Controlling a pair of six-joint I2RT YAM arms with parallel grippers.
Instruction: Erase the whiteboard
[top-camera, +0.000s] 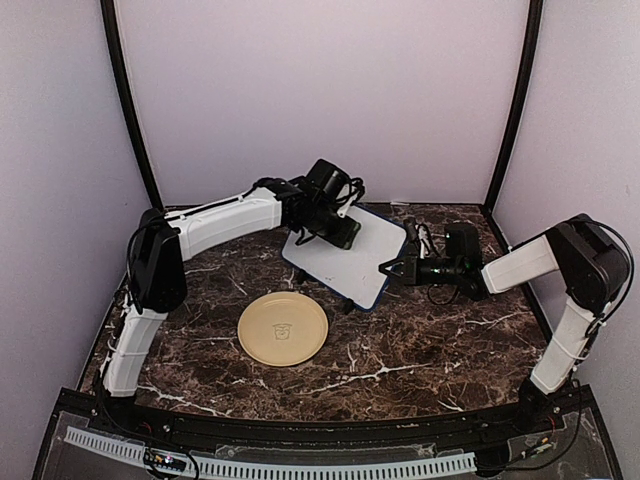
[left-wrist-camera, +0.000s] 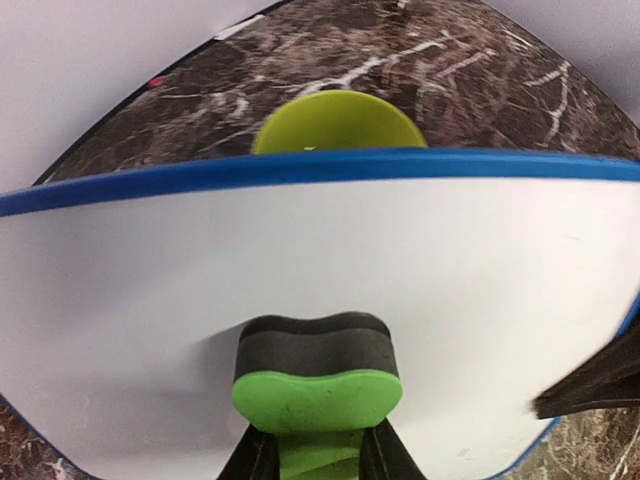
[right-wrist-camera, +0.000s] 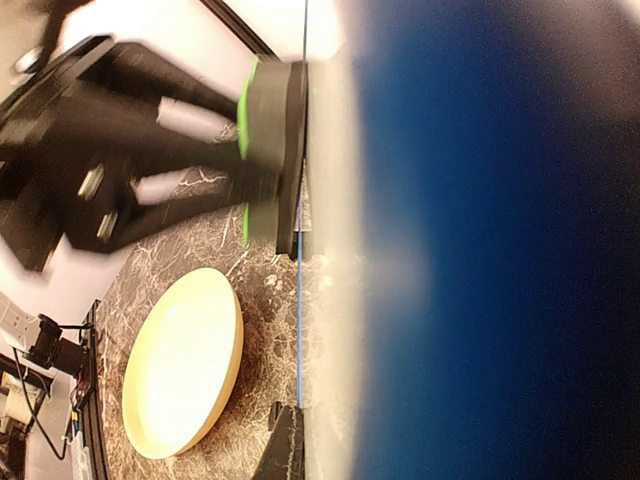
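The whiteboard (top-camera: 352, 262) rests tilted at the back middle of the table, white with a thin blue frame (left-wrist-camera: 300, 168). My left gripper (top-camera: 338, 232) is shut on the green eraser (left-wrist-camera: 317, 398), its fingers pinching the narrow green waist. The eraser's black felt side lies flat against the board face (right-wrist-camera: 292, 130). My right gripper (top-camera: 392, 268) is shut on the board's right edge. In the right wrist view that frame fills the right half as a blue blur (right-wrist-camera: 480, 240), and one dark finger (right-wrist-camera: 288, 452) shows at the bottom.
A round tan plate (top-camera: 283, 328) lies on the marble table (top-camera: 430, 350) in front of the board, also seen in the right wrist view (left-wrist-camera: 338, 122) (right-wrist-camera: 185, 360). Pale walls with black corner posts (top-camera: 130, 110) enclose the back and sides.
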